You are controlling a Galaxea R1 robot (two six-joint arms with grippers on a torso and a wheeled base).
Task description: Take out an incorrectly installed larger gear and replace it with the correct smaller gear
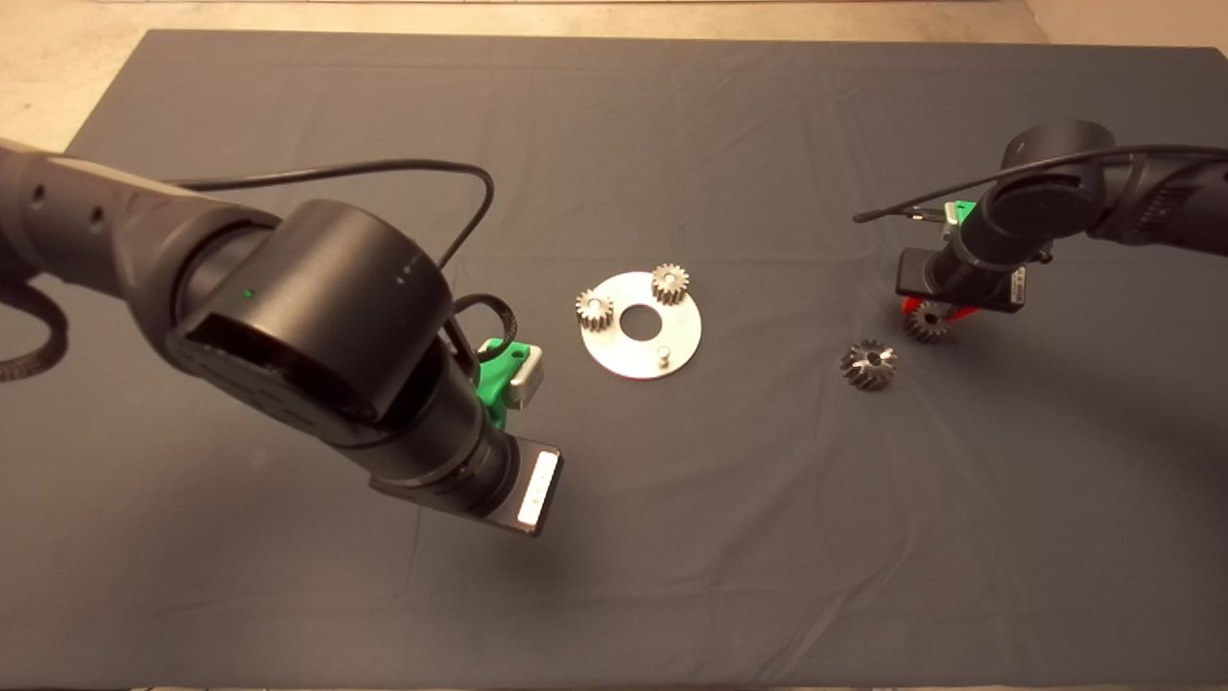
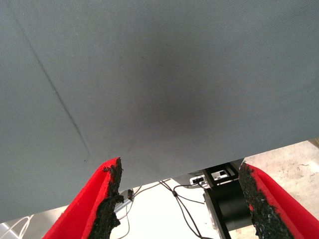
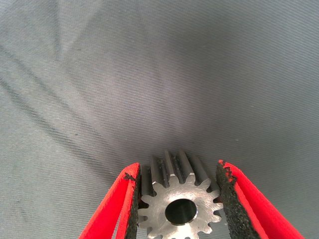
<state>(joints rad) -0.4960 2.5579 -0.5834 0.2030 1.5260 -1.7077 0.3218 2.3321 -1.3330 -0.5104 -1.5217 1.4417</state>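
The smaller gear [image 3: 177,206], grey steel with straight teeth and a round bore, sits between the black pads of my right gripper [image 3: 177,172], which is shut on it. In the head view this gear [image 1: 926,322] is at the right of the mat under the right gripper [image 1: 929,309]. The larger gear [image 1: 869,364], dark with slanted teeth, lies on the mat just left of it. A round metal plate [image 1: 641,326] at the centre carries two small gears [image 1: 670,282] [image 1: 594,309] and one bare peg [image 1: 663,353]. My left gripper [image 2: 179,169] hangs open over bare mat, holding nothing.
The dark mat [image 1: 614,537] covers the table. The bulky left arm [image 1: 317,317] reaches in from the left, ending short of the plate. Past the mat's edge, the left wrist view shows floor with cables [image 2: 184,199].
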